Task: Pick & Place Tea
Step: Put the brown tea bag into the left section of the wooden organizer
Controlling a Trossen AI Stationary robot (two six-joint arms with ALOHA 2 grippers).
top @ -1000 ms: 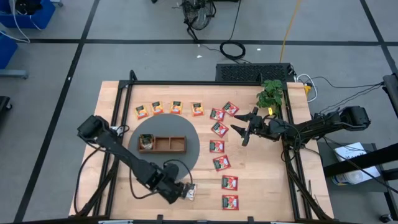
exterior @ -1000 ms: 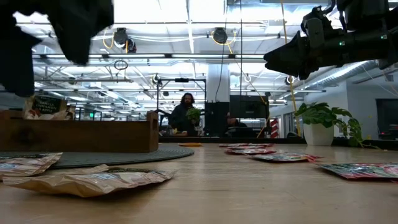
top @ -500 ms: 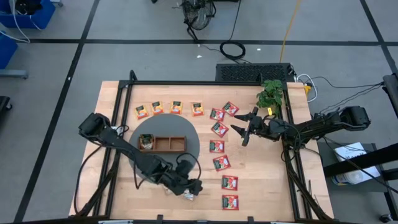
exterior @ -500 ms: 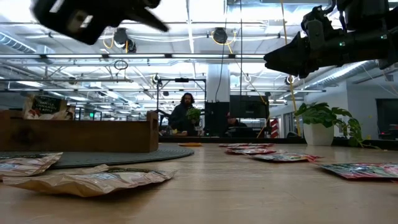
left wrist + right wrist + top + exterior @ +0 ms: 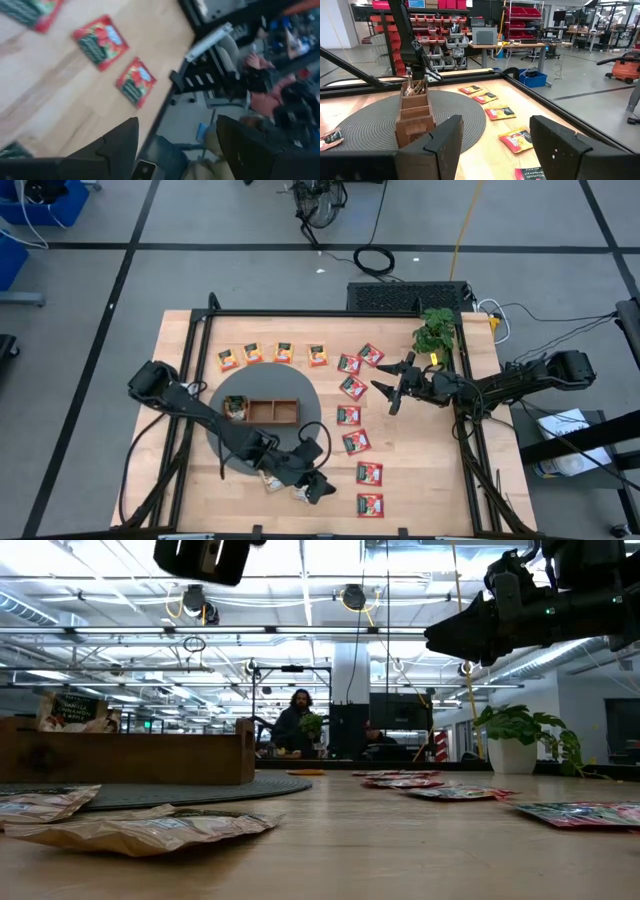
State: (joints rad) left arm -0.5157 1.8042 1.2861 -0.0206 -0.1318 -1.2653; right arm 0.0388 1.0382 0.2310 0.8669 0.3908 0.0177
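My left gripper (image 5: 318, 488) hangs open above the table's near edge, with nothing between its fingers (image 5: 120, 145). Two white-and-green tea packets (image 5: 270, 480) (image 5: 300, 493) lie flat on the wood just to its left; in the low view they are the crumpled ones (image 5: 140, 830). Red tea packets (image 5: 369, 473) lie in a column to its right. Orange tea packets (image 5: 284, 352) form a row at the far side. My right gripper (image 5: 395, 385) waits open and level, high over the table's right part.
A brown wooden three-compartment tray (image 5: 275, 412) stands on a round grey mat (image 5: 310, 415); its left compartment holds upright packets (image 5: 415, 87). A potted plant (image 5: 433, 332) stands at the far right. A black frame (image 5: 300, 313) runs along the table edges. People sit beyond the table.
My left gripper has risen from just over the white-and-green packets and gone toward the table's right edge. It has tipped up from pointing down to slanting forward, and has rolled. The packets lie as before.
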